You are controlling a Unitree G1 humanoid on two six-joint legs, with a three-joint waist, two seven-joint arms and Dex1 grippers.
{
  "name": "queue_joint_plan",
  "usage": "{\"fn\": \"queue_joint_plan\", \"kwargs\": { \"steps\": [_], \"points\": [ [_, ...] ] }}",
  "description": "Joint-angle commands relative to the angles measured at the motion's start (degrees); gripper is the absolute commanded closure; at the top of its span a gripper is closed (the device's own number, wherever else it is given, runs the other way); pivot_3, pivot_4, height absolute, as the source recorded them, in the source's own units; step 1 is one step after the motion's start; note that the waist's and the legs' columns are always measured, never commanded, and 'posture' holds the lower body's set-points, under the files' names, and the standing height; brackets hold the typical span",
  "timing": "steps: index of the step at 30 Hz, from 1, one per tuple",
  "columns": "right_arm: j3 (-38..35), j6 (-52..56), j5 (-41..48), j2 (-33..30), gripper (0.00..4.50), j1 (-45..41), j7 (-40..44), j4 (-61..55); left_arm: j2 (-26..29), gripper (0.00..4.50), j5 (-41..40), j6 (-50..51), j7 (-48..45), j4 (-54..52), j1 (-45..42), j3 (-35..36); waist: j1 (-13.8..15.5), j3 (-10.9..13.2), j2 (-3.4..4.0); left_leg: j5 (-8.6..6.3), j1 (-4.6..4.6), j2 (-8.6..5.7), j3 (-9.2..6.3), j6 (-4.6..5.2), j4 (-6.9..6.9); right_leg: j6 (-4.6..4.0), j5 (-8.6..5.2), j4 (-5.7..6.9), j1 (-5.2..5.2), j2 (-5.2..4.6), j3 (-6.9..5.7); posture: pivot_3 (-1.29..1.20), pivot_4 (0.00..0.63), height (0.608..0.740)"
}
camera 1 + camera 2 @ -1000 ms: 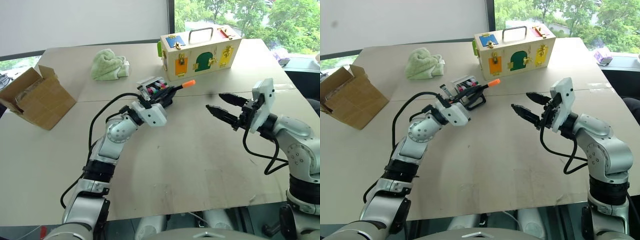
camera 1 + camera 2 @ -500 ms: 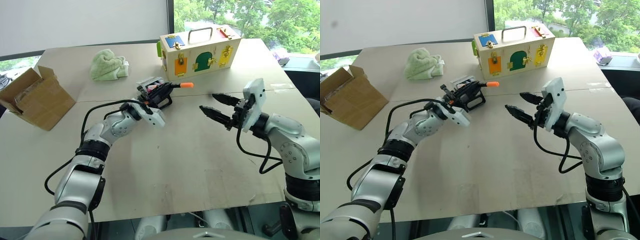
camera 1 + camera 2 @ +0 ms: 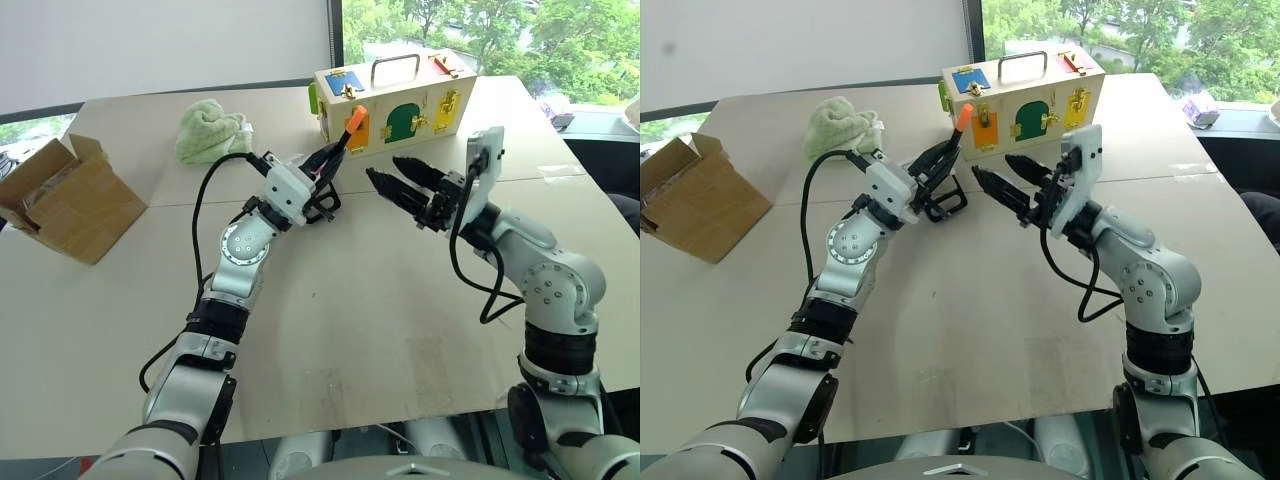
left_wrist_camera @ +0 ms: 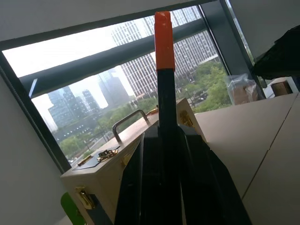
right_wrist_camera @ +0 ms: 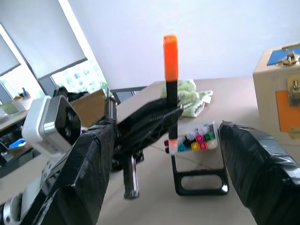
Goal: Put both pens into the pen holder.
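Note:
My left gripper [image 3: 327, 163] is shut on the orange-ended pen [image 3: 351, 121], which tilts upward with its orange tip in front of the wooden box. The black pen holder [image 5: 199, 180] stands on the table just behind and below that gripper, with coloured markers in it and its loop handle toward me. My right gripper [image 3: 381, 166] is open, level with the pen and a short way to its right, its fingers pointing at it. I cannot tell where the second pen is.
A wooden latch box [image 3: 400, 100] with coloured doors stands behind both grippers. A green cloth [image 3: 212, 132] lies at the back left. An open cardboard box [image 3: 65, 200] sits at the table's left edge. Bare table [image 3: 380, 310] stretches in front.
My left wrist has rolled, swinging the pen from nearly level to pointing up. My right gripper has moved left and up, closer to the pen, still open.

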Motion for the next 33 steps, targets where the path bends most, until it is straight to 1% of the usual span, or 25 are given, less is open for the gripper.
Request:
{"fn": "queue_joint_plan", "kwargs": {
  "steps": [1, 4, 9, 10, 12, 15, 16, 17, 18, 19, 21, 22, 23, 24, 25, 26, 27, 29, 33],
  "points": [
    [2.16, -3.53, -1.89, 0.67, 0.79, -2.74, -0.27, 1.86, -0.19, 4.5, -5.88, 6.66, -4.85, -8.06, 1.71, 1.01, 0.01, 0.0, 0.0, 0.0, 0.0, 0.0, 0.0, 0.0, 0.0, 0.0, 0.0, 0.0, 0.0, 0.0, -0.01, 0.0, 0.15, 0.74],
    [3.89, -5.06, -2.56, 0.59, 0.79, -4.08, 1.31, 2.96, -0.02, 4.5, -8.22, 10.61, -8.1, -11.3, 3.44, 1.32, 0.01, 0.0, 0.0, 0.0, 0.01, 0.01, 0.0, 0.0, 0.0, 0.0, 0.0, 0.01, 0.0, 0.02, -0.02, 0.0, 0.15, 0.74],
    [5.22, -7.37, -3.37, 1.21, 0.79, -5.79, 2.35, 5.22, 0.07, 4.5, -7.85, 11.94, -11.65, -12.31, 4.45, 2.15, 0.01, 0.0, 0.01, 0.0, 0.05, 0.01, 0.0, 0.0, 0.0, 0.0, 0.0, 0.01, 0.02, 0.03, -0.01, 0.0, 0.15, 0.74],
    [5.37, -7.71, -3.34, 1.32, 1.15, -6.01, 2.68, 5.42, -0.06, 4.5, -7.81, 12.31, -11.96, -12.18, 4.44, 2.41, 0.03, 0.0, 0.01, 0.0, 0.05, 0.01, 0.0, 0.0, 0.0, 0.0, 0.0, 0.02, 0.02, 0.04, -0.02, 0.0, 0.15, 0.74],
    [6.15, -8.15, -3.64, 1.06, 1.7, -6.01, 3.42, 5.17, -0.05, 4.5, -7.08, 12.39, -12.41, -11.74, 4.22, 2.71, 0.04, 0.0, 0.01, 0.0, 0.06, 0.01, 0.0, 0.0, 0.0, 0.0, 0.0, 0.02, 0.02, 0.03, -0.02, 0.0, 0.15, 0.74],
    [7.6, -8.53, -4.73, 0.27, 3.26, -5.56, 4.12, 4.17, 0.27, 4.5, -6.74, 12.46, -14.35, -11.38, 4.08, 2.62, 0.06, 0.0, 0.01, 0.0, 0.05, 0.01, 0.0, 0.0, 0.0, 0.0, 0.0, 0.01, 0.02, 0.03, -0.01, 0.0, 0.15, 0.74],
    [8.13, -8.63, -5.08, 0.01, 3.66, -5.47, 4.34, 3.71, 0.24, 4.5, -6.58, 12.65, -14.46, -11.2, 4.0, 2.76, 0.08, 0.0, 0.01, 0.0, 0.05, 0.01, 0.0, 0.0, 0.0, 0.0, 0.0, 0.01, 0.02, 0.03, -0.01, 0.0, 0.15, 0.74],
    [8.58, -8.7, -5.38, -0.17, 4.18, -5.43, 4.43, 3.26, 0.26, 4.5, -6.02, 12.5, -14.56, -10.81, 3.82, 2.79, 0.07, 0.0, 0.01, 0.0, 0.05, 0.01, 0.0, 0.0, 0.0, 0.0, 0.0, 0.01, 0.02, 0.03, -0.01, 0.0, 0.15, 0.74],
    [9.27, -8.79, -5.87, -0.52, 4.47, -5.46, 4.63, 2.74, 0.26, 4.5, -5.68, 12.74, -14.71, -10.47, 3.6, 2.8, 0.03, 0.0, 0.01, 0.0, 0.06, 0.01, 0.0, 0.0, 0.0, 0.0, 0.0, 0.01, 0.02, 0.03, -0.01, 0.0, 0.15, 0.74],
    [9.99, -8.95, -6.47, -0.96, 4.47, -5.5, 4.88, 2.34, 0.15, 4.5, -5.55, 13.14, -14.65, -10.18, 3.35, 2.98, 0.01, 0.0, 0.01, 0.0, 0.06, 0.01, 0.0, 0.0, 0.0, 0.0, 0.0, 0.01, 0.02, 0.03, -0.01, 0.0, 0.15, 0.74],
    [12.3, -9.44, -8.48, -2.37, 4.47, -5.65, 5.84, 1.56, 0.35, 3.59, -7.42, 16.71, -15.58, -10.71, 2.65, 3.3, 0.04, 0.0, 0.01, 0.0, 0.06, 0.02, 0.0, 0.0, -0.01, 0.0, 0.0, 0.02, 0.02, 0.03, -0.01, 0.0, 0.15, 0.74],
    [13.28, -9.74, -9.37, -2.96, 4.47, -5.75, 6.25, 1.29, 0.52, 3.31, -8.28, 18.92, -15.78, -11.25, 2.35, 3.47, 0.0, 0.0, 0.01, 0.0, 0.06, 0.02, 0.0, 0.0, -0.01, 0.0, 0.0, 0.02, 0.02, 0.03, -0.01, 0.0, 0.15, 0.74],
    [13.97, -9.68, -9.74, -3.35, 4.47, -5.9, 6.52, 1.08, 0.96, 2.93, -8.67, 21.12, -16.35, -11.93, 2.02, 3.31, -0.02, 0.0, 0.01, 0.0, 0.06, 0.02, 0.0, 0.0, -0.01, 0.0, 0.0, 0.02, 0.02, 0.04, 0.0, 0.0, 0.15, 0.74],
    [14.56, -9.69, -10.19, -3.77, 4.47, -6.08, 6.84, 0.97, 1.27, 2.39, -8.68, 22.8, -16.65, -12.5, 1.8, 3.23, -0.03, 0.0, 0.01, 0.0, 0.06, 0.02, 0.0, 0.0, -0.01, 0.0, 0.0, 0.02, 0.02, 0.05, -0.01, 0.0, 0.15, 0.74],
    [15.25, -9.82, -10.94, -4.38, 4.47, -6.31, 7.15, 0.88, 1.5, 2.08, -8.69, 24.47, -16.74, -12.97, 1.53, 3.23, -0.02, 0.0, 0.01, 0.0, 0.06, 0.02, 0.0, 0.0, -0.01, 0.0, 0.0, 0.02, 0.02, 0.05, -0.01, 0.0, 0.15, 0.74],
    [16.29, -10.19, -12.27, -5.35, 4.47, -6.6, 7.7, 0.8, 1.85, 1.41, -8.68, 26.08, -16.9, -13.38, 1.22, 3.2, 0.02, 0.0, 0.01, 0.0, 0.06, 0.02, 0.0, 0.0, -0.01, 0.0, 0.0, 0.02, 0.02, 0.05, -0.01, 0.0, 0.15, 0.74],
    [17.63, -10.51, -13.93, -6.68, 4.47, -6.93, 8.45, 0.74, 2.49, 1.09, -8.65, 27.74, -17.57, -13.92, 0.8, 3.01, 0.04, 0.0, 0.0, 0.0, 0.06, 0.02, 0.0, 0.0, -0.01, 0.0, 0.0, 0.01, 0.03, 0.05, -0.01, 0.0, 0.15, 0.74],
    [20.14, -11.31, -17.3, -9.68, 4.47, -7.77, 9.97, 0.8, 4.3, 1.09, -9.3, 32.24, -19.26, -15.48, -0.54, 2.9, 0.06, 0.0, 0.0, 0.0, 0.06, 0.01, 0.0, 0.0, 0.0, 0.0, 0.0, -0.02, 0.04, 0.04, -0.01, 0.0, 0.15, 0.74],
    [22.0, -12.42, -20.06, -12.0, 4.47, -8.81, 11.73, 1.0, 8.03, 1.09, -9.9, 39.61, -22.95, -18.21, -2.16, 2.11, 0.04, 0.0, 0.0, 0.0, 0.06, 0.03, -0.01, 0.0, -0.02, 0.0, 0.0, -0.04, 0.04, 0.06, -0.04, 0.0, 0.15, 0.74]
  ]
}}
